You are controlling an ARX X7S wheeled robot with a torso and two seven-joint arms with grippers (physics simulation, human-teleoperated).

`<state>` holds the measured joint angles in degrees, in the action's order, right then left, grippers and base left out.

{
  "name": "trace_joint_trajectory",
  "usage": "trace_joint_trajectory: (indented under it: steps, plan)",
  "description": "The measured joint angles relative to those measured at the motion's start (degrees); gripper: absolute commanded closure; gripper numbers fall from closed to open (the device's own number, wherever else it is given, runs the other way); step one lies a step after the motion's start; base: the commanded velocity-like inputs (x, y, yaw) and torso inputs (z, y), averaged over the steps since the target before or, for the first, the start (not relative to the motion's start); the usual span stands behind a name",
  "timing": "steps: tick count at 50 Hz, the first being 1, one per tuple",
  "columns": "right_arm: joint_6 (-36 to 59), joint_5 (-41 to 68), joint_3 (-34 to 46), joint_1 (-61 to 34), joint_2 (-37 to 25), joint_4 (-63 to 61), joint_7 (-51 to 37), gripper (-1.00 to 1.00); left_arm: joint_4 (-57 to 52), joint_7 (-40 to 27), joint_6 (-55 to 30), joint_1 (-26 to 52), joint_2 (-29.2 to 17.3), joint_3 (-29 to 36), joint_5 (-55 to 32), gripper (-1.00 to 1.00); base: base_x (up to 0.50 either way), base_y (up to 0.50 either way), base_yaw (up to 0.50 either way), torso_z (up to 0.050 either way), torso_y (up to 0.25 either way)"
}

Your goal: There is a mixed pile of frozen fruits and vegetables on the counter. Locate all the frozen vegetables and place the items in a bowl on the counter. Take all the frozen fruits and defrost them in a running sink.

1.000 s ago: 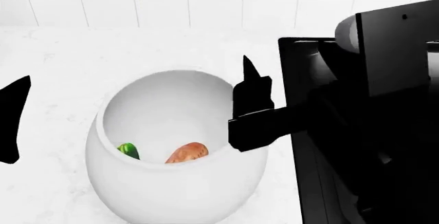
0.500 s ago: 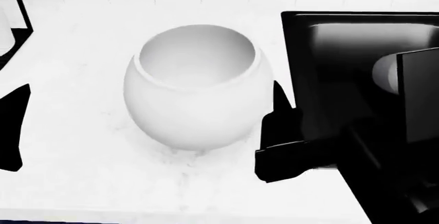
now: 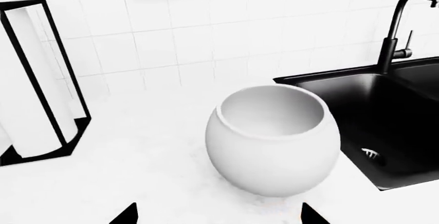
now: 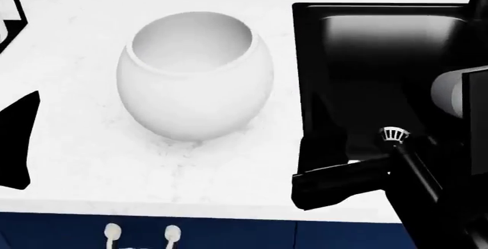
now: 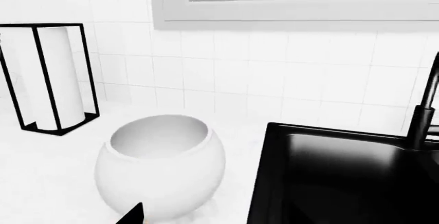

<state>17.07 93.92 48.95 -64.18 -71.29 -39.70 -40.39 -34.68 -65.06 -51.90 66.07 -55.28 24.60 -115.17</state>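
- Counter [image 4: 84, 163]: white, faintly marbled stone, running from the tiled back wall to the near edge, with dark blue cabinet fronts below it in my head view.
- Bowl [image 4: 194, 77]: deep, rounded, glossy white, upright on the counter just left of the sink. What I can see of its inside is plain white; its floor is hidden from every view, so I cannot tell what lies in it.
- Sink [image 4: 381, 60]: matte black, set into the counter at the right, with a silver drain strainer [image 4: 392, 135] on its floor. I see no produce in the parts of it that show.
- Faucet [image 3: 398, 29]: tall and black, at the far side of the sink.
- Paper towel holder [image 5: 48, 80]: black frame around a white roll, far left on the counter, well apart from the bowl.
- My left gripper [image 3: 216, 216]: two dark fingertips apart at the near edge of the wrist view, spread wide with nothing between them.
- My right gripper [image 4: 320, 157]: a dark shape over the near left rim of the sink; I cannot tell how its jaws stand.
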Motion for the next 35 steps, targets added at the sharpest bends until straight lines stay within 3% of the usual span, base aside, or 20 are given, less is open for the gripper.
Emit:
trace_joint_trajectory:
  steps: [11,35]
  plan:
    - [0.7,-0.2,0.0,0.0,-0.3,0.5,-0.3,-1.0,-0.9,-0.3,0.8,-0.1,-0.4,-0.3,-0.3,-1.0,-0.2,-0.5,0.0,0.0,0.0]
    - [0.4,-1.6,0.6,1.8,-0.4,1.8,0.1,-1.0,-1.8,0.3,2.0,-2.0,-0.6,-0.6,1.2,-1.0,0.0,-0.5,0.0,0.0,0.0]
